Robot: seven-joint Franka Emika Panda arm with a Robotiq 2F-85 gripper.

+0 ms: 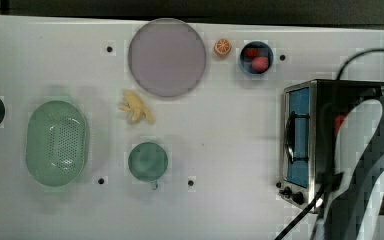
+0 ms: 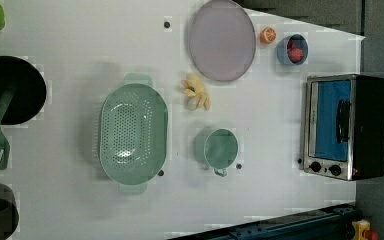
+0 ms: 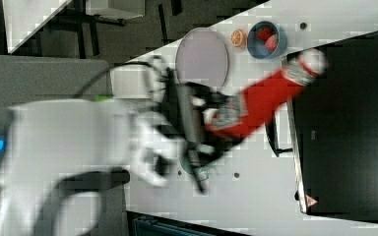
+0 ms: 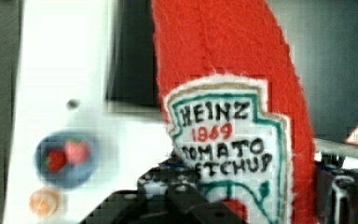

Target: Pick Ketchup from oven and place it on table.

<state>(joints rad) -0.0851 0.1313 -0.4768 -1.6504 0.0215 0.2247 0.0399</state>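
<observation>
The Ketchup is a red soft bottle with a white cap and a white label. It is held up in the air, tilted, with its cap end over the black top of the oven. My gripper is shut on its lower end. In the wrist view the Ketchup rises close in front of the camera from my gripper. The oven stands at the top view's right edge of the white table, its blue glass door shut. My arm reaches over the oven.
A grey-lilac plate, an orange slice and a blue bowl of red fruits line the far edge in the top view. A green colander, green cup and yellow toy lie toward the top view's left.
</observation>
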